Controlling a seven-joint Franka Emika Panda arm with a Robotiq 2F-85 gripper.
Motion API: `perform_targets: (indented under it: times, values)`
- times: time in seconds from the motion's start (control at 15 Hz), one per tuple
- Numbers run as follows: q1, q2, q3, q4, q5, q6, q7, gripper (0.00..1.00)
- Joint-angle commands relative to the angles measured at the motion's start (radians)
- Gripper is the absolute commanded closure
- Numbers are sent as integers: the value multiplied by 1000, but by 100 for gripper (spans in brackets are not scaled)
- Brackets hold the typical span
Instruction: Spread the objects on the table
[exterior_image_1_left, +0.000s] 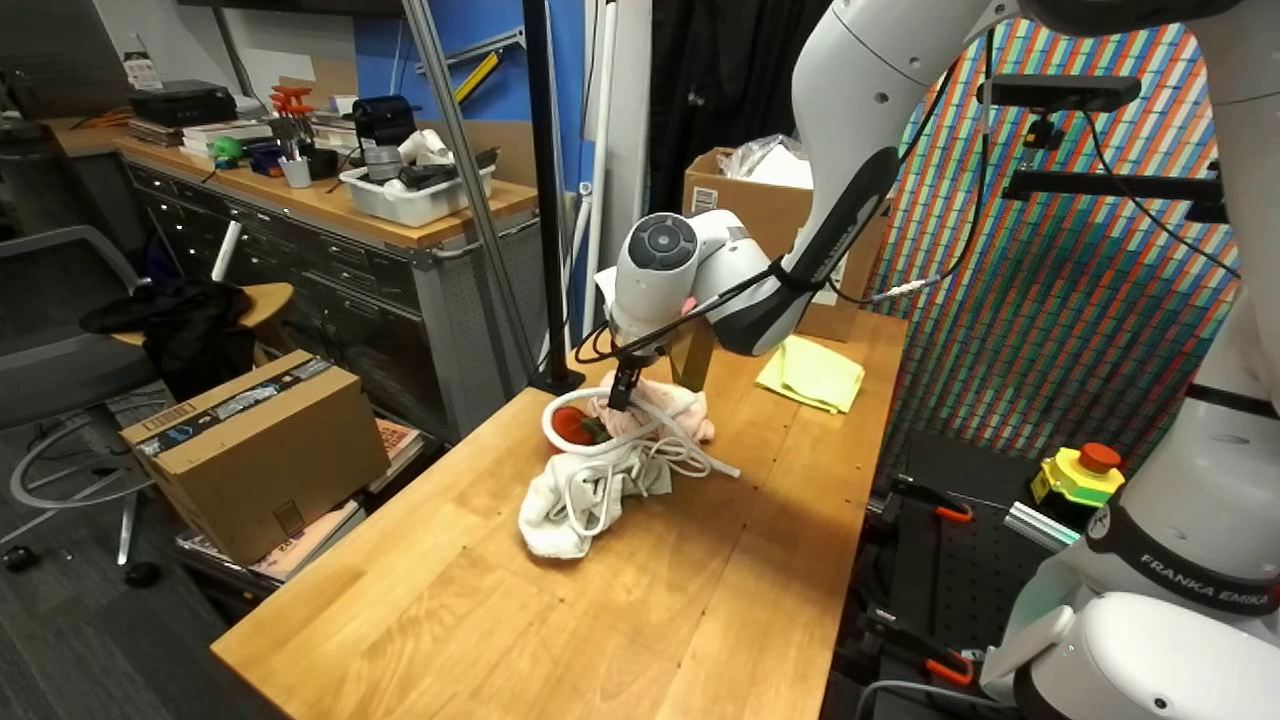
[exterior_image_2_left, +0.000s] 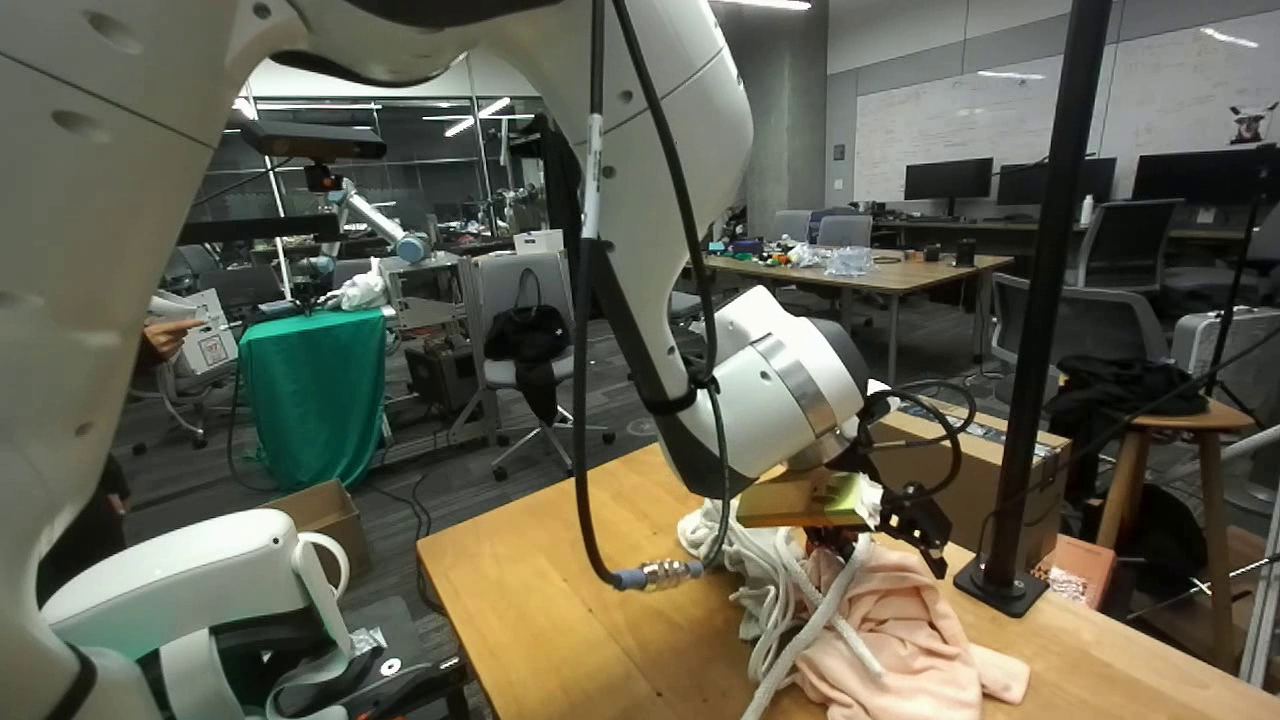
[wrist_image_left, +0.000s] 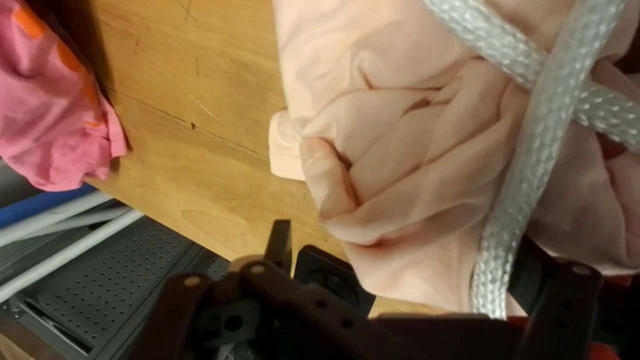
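Jaws apart, the gripper (wrist_image_left: 404, 245) hangs over the pale pink cloth (wrist_image_left: 415, 165), bunched on the worktop (exterior_image_1_left: 640, 620) near its edge by the black pole (exterior_image_1_left: 547, 200). Closing could nip the white cord (wrist_image_left: 532, 155) draped across it, dragging both. The cord's straight end lies crosswise, pointing toward the opposite long edge.

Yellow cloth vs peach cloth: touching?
Apart. An exterior view shows it: a bare strip of the wooden table lies between the yellow cloth and the nearest visible edge of the peach cloth.
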Motion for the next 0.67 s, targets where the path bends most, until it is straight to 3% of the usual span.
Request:
perform_targets:
  times: [0.0,0.6]
  values:
    - [5,-3,20,-10,-3,13,-43,0]
    - [103,-13,23,-14,-170,6,23,0]
